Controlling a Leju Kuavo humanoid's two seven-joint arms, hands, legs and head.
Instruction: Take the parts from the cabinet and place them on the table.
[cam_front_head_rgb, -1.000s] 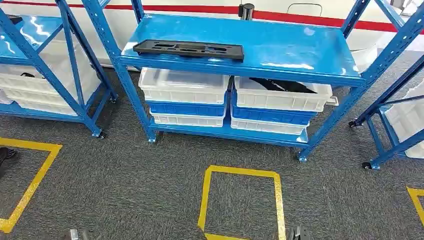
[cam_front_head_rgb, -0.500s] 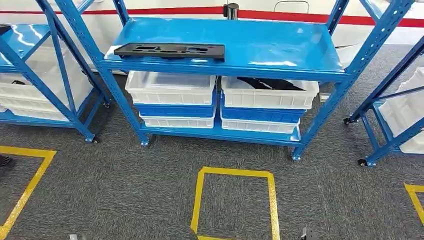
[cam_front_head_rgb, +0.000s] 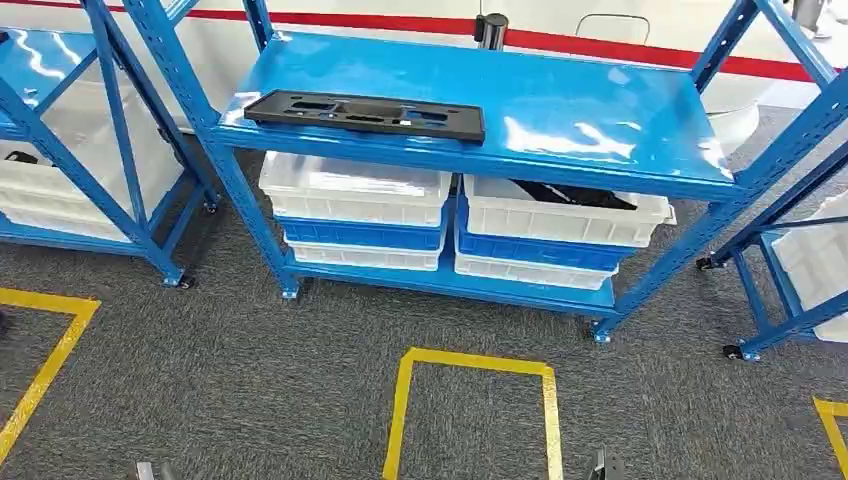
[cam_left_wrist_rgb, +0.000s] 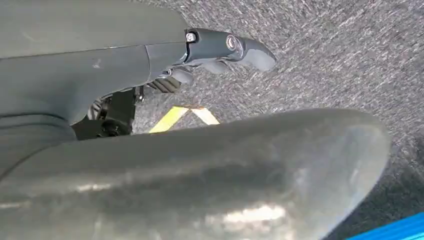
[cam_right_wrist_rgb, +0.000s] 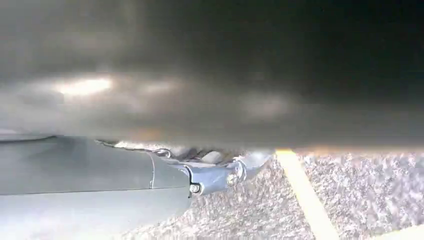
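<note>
A long flat black part (cam_front_head_rgb: 365, 113) with cut-outs lies at the front left of the blue rack's top shelf (cam_front_head_rgb: 600, 110), in the head view. Another dark part (cam_front_head_rgb: 572, 193) lies in the white bin (cam_front_head_rgb: 560, 215) under the shelf on the right. My left hand (cam_left_wrist_rgb: 210, 55) hangs over grey carpet, its thumb stretched out, and holds nothing. My right hand (cam_right_wrist_rgb: 215, 172) also hangs over the carpet, partly hidden behind a dark blur, with nothing in it. Both hands are far below the shelf.
White and blue bins (cam_front_head_rgb: 355, 190) are stacked on the lower shelf. More blue racks stand at the left (cam_front_head_rgb: 60, 70) and right (cam_front_head_rgb: 800, 260). A yellow taped square (cam_front_head_rgb: 475, 358) marks the carpet in front of the rack. A black cylinder (cam_front_head_rgb: 491, 30) stands behind the shelf.
The whole picture has shifted, so the camera has moved; the rack now sits slightly further right and looks closer. The black part has not moved on its shelf.
</note>
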